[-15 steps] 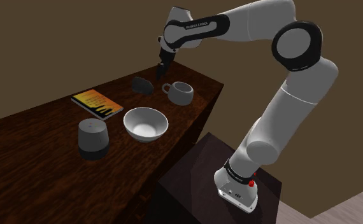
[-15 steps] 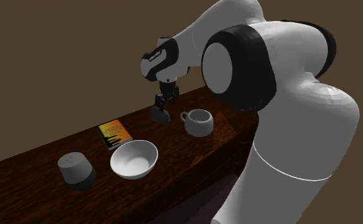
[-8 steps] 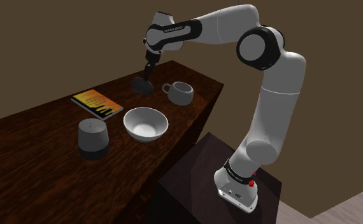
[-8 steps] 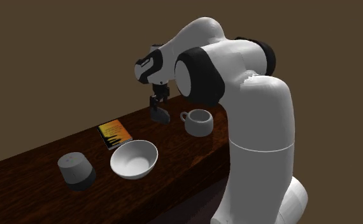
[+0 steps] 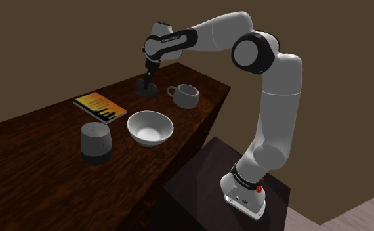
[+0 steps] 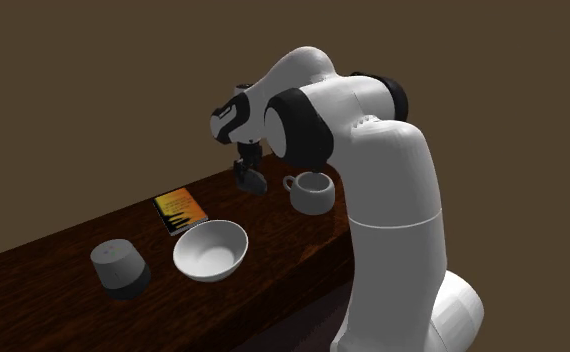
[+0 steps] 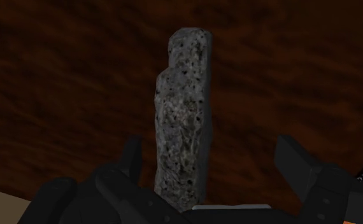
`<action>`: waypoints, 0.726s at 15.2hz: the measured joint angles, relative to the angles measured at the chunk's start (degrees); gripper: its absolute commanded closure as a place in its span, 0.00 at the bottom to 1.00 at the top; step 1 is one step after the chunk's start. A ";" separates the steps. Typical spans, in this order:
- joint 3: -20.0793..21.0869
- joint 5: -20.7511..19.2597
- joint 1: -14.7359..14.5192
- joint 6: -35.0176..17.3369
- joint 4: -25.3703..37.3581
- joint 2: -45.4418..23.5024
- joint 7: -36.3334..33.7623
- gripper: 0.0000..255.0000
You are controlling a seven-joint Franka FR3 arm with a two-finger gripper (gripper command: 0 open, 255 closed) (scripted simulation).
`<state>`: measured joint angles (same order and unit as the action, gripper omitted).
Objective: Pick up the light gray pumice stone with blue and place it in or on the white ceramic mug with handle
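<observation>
The pumice stone [image 5: 146,87] is a dark grey, speckled slab standing on edge on the dark wooden table [image 5: 35,164], just off the shoulder view's left of the white mug [image 5: 186,96]. My gripper [image 5: 149,77] has come down onto it from above. In the wrist view the stone [image 7: 183,121] rises between the open fingers [image 7: 134,156]; one finger is close beside it and the other stands well apart. From the second exterior view, the gripper [image 6: 246,172] sits over the stone [image 6: 252,180], with the mug [image 6: 313,192] upright to its right, handle toward the stone.
A white bowl [image 5: 150,127] sits nearer the table's front edge, a grey cylindrical speaker [image 5: 95,143] beside it, and an orange-covered book [image 5: 100,107] lies behind them. A brown wall runs behind the table. The table edge drops off just past the mug.
The gripper has moved toward the shoulder view's left and down, from above the mug's handle side onto the stone. The elbow has swung in toward the table. The stone has stayed put.
</observation>
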<state>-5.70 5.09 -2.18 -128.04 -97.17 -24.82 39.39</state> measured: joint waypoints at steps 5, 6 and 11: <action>0.07 0.09 -0.01 -0.77 -0.04 -0.71 0.02 0.00; 0.07 0.09 -0.01 -0.78 -0.03 -0.72 0.02 0.00; 0.03 0.08 0.02 -0.78 0.00 -0.67 0.01 1.00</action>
<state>-5.67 5.16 -2.16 -128.82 -97.17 -25.49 39.40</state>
